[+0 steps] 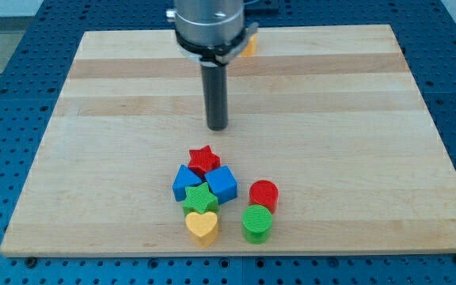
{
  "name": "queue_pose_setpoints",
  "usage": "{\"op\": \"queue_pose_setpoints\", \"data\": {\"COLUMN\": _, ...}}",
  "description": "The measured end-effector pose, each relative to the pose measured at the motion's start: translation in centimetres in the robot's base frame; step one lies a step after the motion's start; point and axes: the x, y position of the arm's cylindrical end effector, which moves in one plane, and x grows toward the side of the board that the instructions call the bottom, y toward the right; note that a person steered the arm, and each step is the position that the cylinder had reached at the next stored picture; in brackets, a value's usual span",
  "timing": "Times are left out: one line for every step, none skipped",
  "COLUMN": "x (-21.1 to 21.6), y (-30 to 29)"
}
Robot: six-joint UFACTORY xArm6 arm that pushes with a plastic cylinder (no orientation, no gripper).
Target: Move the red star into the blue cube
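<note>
The red star [204,159] lies near the board's lower middle. It touches the blue cube [222,184] at its lower right. A second blue block [184,181] touches the star at its lower left. My tip [217,127] stands just above the star toward the view's top, a small gap apart from it.
A green star [200,198] sits between the blue blocks, with a yellow heart [203,226] below it. A red cylinder [264,194] and a green cylinder [256,222] stand to the right. An orange block [248,44] is half hidden behind the arm at the top of the wooden board [93,158].
</note>
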Motion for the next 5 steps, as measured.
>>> {"op": "queue_pose_setpoints", "data": {"x": 2.1, "y": -3.5}}
{"op": "queue_pose_setpoints", "data": {"x": 4.0, "y": -3.6}}
{"op": "queue_pose_setpoints", "data": {"x": 4.3, "y": -2.4}}
{"op": "queue_pose_setpoints", "data": {"x": 5.1, "y": -1.0}}
{"op": "queue_pose_setpoints", "data": {"x": 6.9, "y": -1.0}}
